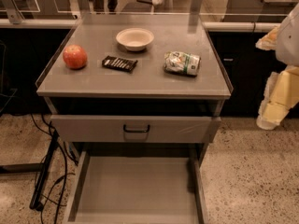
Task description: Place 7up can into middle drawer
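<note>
The 7up can, crumpled, green, white and silvery, lies on its side on the right part of the cabinet top. The middle drawer is pulled out below, showing a flat grey floor and low side walls with nothing in it. My gripper hangs at the right edge of the view, beside the cabinet and above the level of its top. It is well to the right of the can and touches nothing.
On the cabinet top are a red apple at the left, a dark flat snack bar in the middle and a white bowl behind it. The upper drawer front with a black handle overhangs the open drawer. Cables lie on the floor at the left.
</note>
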